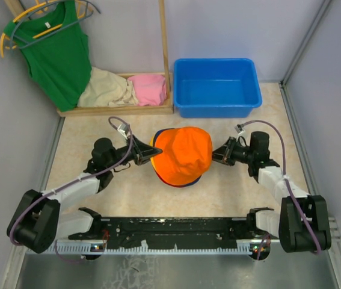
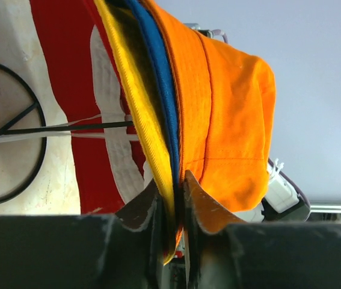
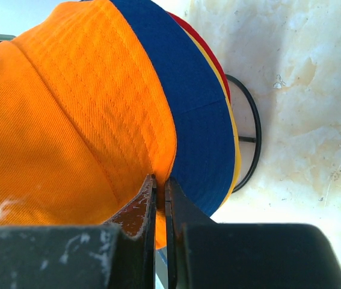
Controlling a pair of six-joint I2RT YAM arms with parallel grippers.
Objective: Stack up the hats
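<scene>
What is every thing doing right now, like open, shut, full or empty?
left gripper, shut on hat stack brims.
right gripper, shut on orange hat brim.
orange hat, top of stack.
blue hat, under orange hat.
yellow hat, under blue hat.
red hat, bottom.
blue bin, empty.
green tank top, hanging.

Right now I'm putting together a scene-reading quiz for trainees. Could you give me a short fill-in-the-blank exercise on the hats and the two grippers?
1. The top hat is ____.
2. The second hat, right under it, is ____.
3. The left gripper pinches the stack and the right gripper pinches the top hat, each by the ____.

Missing words: orange; blue; brim.
</scene>
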